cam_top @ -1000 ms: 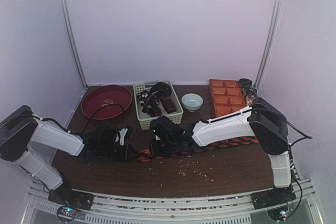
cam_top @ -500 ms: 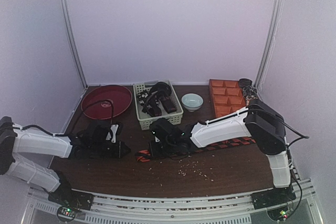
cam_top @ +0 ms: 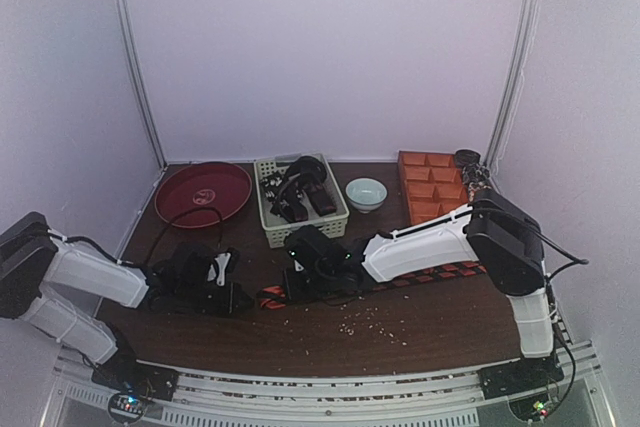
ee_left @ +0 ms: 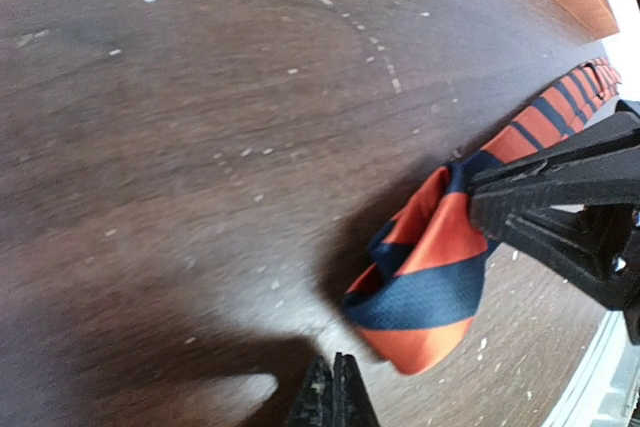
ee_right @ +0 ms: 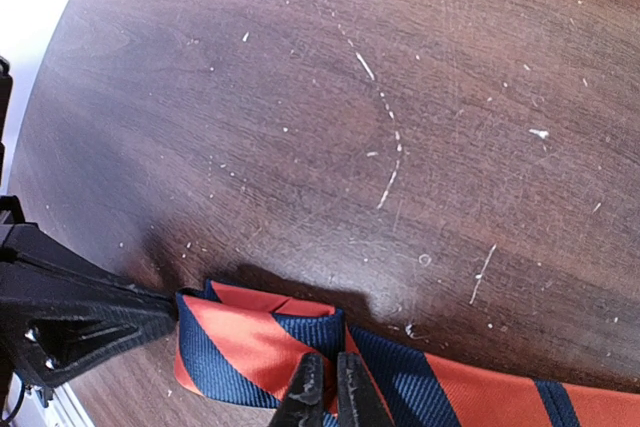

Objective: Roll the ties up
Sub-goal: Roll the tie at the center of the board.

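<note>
The striped tie [ee_left: 430, 267] lies across the table [ee_left: 200, 97], its end folded into a loose first turn. Your right jaws pinch that fold; your left jaws are pressed together, empty, just beside it. Expect light, limp, slippery cloth: hold across the fold's width or it unrolls.

There's the orange-and-navy striped fabric necktie [cam_top: 440, 273] stretched across the dark wooden table [cam_top: 400, 332] from mid-front to the right edge, behind it the pale plastic basket [cam_top: 272, 235], round red plate [cam_top: 190, 187] to its left, small pale bowl [cam_top: 366, 192] to its right, orange compartment tray [cam_top: 432, 187] farther right.
</note>
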